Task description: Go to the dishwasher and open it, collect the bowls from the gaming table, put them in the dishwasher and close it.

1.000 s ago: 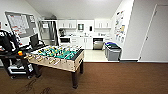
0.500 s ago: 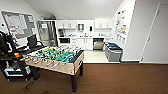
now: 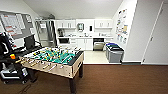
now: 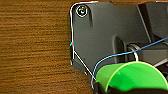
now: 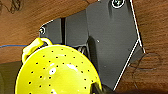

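The gaming table (image 3: 72, 65) with its green field stands to my left front in the head view. At the back of the kitchen the dishwasher (image 3: 98, 45) shows a steel-grey front under a dark strip, set into the white cabinets. In the left wrist view a green bowl (image 4: 130, 77) hangs over the wooden floor, with my left gripper (image 4: 100, 88) shut on its rim. A yellow bowl with small holes and a loop handle (image 5: 57, 72) sits in my right gripper (image 5: 98, 88), also above the floor.
Grey bins with coloured lids (image 3: 114, 53) stand by the right wall near the kitchen tiles. A steel fridge (image 3: 46, 32) is at the back left. Dark equipment on a cart (image 3: 11, 62) crowds the left side. Brown floor (image 3: 120, 80) lies open right of the table.
The whole head view has shifted slightly and the table and kitchen look a little nearer, so the camera has moved. Nothing in the room has moved.
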`<state>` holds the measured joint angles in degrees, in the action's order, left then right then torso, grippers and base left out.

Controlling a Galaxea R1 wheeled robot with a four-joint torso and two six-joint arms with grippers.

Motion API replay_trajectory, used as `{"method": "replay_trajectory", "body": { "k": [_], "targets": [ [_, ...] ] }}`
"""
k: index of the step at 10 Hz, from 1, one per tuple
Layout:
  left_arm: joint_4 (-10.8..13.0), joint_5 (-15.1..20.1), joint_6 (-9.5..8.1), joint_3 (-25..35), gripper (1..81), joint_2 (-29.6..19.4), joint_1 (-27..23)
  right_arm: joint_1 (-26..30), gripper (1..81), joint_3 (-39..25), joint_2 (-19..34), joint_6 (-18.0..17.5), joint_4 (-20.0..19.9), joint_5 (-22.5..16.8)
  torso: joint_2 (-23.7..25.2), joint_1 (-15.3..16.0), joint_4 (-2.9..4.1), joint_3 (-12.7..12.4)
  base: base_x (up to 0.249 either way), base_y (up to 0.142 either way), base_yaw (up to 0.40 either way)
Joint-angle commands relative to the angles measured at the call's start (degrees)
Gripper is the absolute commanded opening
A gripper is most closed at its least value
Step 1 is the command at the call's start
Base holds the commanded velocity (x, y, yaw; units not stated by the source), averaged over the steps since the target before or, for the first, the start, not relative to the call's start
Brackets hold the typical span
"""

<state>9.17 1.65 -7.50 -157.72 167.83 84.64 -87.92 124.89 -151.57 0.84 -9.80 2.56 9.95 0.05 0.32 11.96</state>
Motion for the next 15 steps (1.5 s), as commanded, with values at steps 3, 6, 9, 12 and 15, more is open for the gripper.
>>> {"method": "replay_trajectory", "body": {
  "k": [3,6,9,12,15],
  "targets": [
    [0.76,3.19,0.2,-0.4,1.0,-0.82,-2.77,2.7,1.0,-0.63,1.33,0.21,0.83,-3.35,0.0,0.0,0.0,0.02,0.191,-0.075,0.0],
    [0.76,3.19,0.2,-0.4,1.0,-0.74,-2.77,2.61,1.0,-0.63,1.24,0.21,0.84,-3.35,0.0,0.0,0.0,0.02,0.191,-0.075,0.0],
    [0.76,3.19,0.2,-0.4,1.0,-0.74,-2.77,2.87,1.0,-0.45,1.15,0.21,0.83,-3.35,0.0,0.0,0.0,0.02,0.191,-0.076,0.0],
    [0.76,3.19,0.2,-0.4,1.0,-0.82,-2.77,2.96,1.0,-0.36,0.98,0.21,0.84,-3.44,0.0,0.0,0.0,0.02,0.191,-0.077,0.0],
    [0.76,3.19,0.2,-0.4,1.0,-0.65,-2.77,3.05,1.0,-0.19,0.98,0.13,0.75,-3.53,-0.02,0.0,0.0,0.02,0.191,-0.077,0.0]
  ]
}}
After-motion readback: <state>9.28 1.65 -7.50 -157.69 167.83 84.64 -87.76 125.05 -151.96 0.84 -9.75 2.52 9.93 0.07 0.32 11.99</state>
